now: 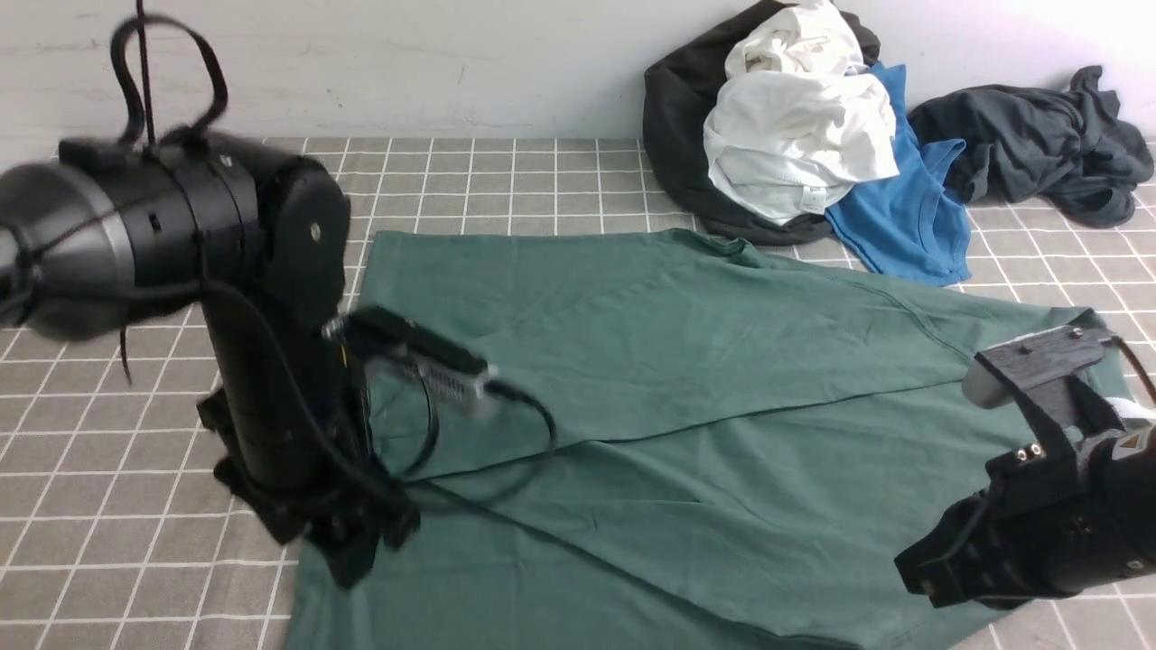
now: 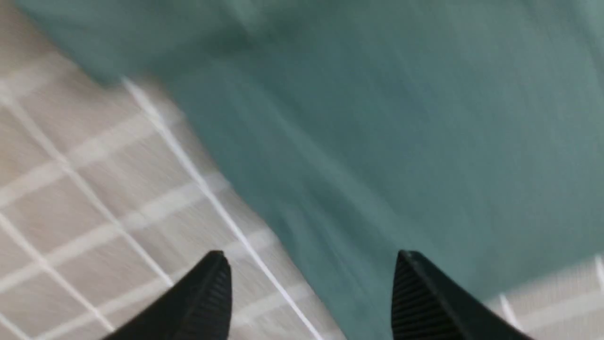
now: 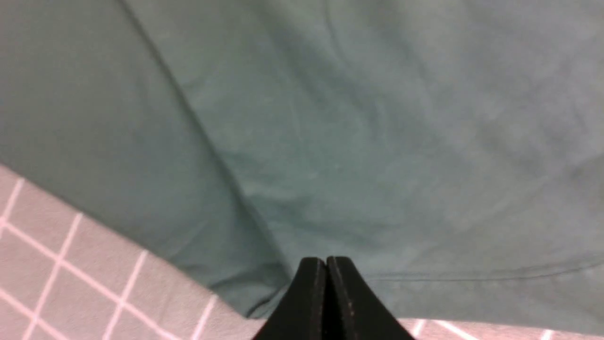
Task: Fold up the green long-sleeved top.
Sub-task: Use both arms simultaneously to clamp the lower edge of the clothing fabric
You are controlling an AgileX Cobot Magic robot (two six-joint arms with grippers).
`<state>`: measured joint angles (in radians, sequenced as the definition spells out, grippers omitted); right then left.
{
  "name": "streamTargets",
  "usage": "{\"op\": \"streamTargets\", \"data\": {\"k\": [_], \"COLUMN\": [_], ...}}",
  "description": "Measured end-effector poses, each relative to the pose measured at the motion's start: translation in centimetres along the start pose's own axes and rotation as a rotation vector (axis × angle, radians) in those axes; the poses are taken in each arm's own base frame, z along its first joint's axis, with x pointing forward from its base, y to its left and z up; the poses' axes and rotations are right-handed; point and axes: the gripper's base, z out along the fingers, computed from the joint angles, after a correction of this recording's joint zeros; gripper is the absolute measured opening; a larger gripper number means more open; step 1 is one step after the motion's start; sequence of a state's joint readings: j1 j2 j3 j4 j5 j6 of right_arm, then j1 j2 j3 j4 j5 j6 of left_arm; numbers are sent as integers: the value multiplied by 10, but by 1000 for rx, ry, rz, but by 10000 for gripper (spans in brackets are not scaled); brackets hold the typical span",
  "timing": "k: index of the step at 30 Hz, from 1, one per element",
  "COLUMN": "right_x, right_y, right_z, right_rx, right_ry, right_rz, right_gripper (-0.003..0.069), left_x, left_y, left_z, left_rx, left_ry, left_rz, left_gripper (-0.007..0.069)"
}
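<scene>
Green long-sleeved top (image 1: 722, 361) spread flat, left tool (image 2: 309, 283) released above it, right tool (image 3: 325, 267) clenched, empty

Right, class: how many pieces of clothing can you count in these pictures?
5: green top spread in the middle; black garment, white shirt and blue shirt piled back right; grey garment beside them. More may be hidden.

Left arm (image 1: 262, 307) stands upright at the near left, left claw (image 2: 309, 259) spread wide and empty — right arm (image 1: 1039, 528) crouches low, right claw (image 3: 325, 262) pinched fully together.
</scene>
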<state>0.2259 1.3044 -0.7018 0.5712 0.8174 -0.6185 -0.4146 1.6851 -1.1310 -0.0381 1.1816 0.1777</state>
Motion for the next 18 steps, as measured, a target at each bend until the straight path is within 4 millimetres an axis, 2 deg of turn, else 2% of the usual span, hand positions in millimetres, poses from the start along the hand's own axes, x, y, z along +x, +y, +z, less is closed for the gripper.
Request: {"op": "streamTargets", "data": {"k": [1, 2, 3, 4, 5, 6, 7, 8, 9, 10, 12, 16, 18], "right_x": [0, -1, -1, -2, -2, -3, -3, -4, -4, -5, -5, -5, -5], "right_y": [3, 4, 5, 8, 9, 11, 12, 14, 14, 16, 18, 19, 19], "right_z": [0, 0, 0, 0, 0, -1, -1, -1, -1, -2, -2, -2, -2], "right_rx": [-34, -49, -56, -87, -94, -123, -130, -156, -159, -179, -199, -211, -213], "right_ry": [-3, -6, -8, -19, -22, -35, -38, -48, -48, -56, -60, -63, -62], "right_rz": [-6, -15, -13, -27, -24, -38, -35, -45, -47, -55, -63, -62, -63], "right_gripper": [-10, -10, -10, -10, -10, -10, -10, -10, -10, -10, -10, -10, -10], "left_x": [16, 26, 27, 43, 45, 58, 61, 70, 70, 76, 79, 82, 82], "left_y": [-19, -27, -30, -42, -43, -50, -52, -55, -55, -55, -54, -53, -53], "left_z": [10, 17, 18, 30, 31, 45, 48, 60, 60, 71, 79, 83, 84], "left_rx": [-2, -3, -6, -10, -11, -13, -15, -31, -33, -60, -91, -114, -126], "left_ry": [6, 9, 0, 1, 0, 21, 26, 34, 35, 22, -4, -4, 7], "left_rz": [135, 197, 227, 344, 366, 469, 504, 599, 611, 707, 773, 821, 823], "left_gripper": [426, 426, 426, 426, 426, 426, 426, 426, 426, 426, 426, 421, 382]}}
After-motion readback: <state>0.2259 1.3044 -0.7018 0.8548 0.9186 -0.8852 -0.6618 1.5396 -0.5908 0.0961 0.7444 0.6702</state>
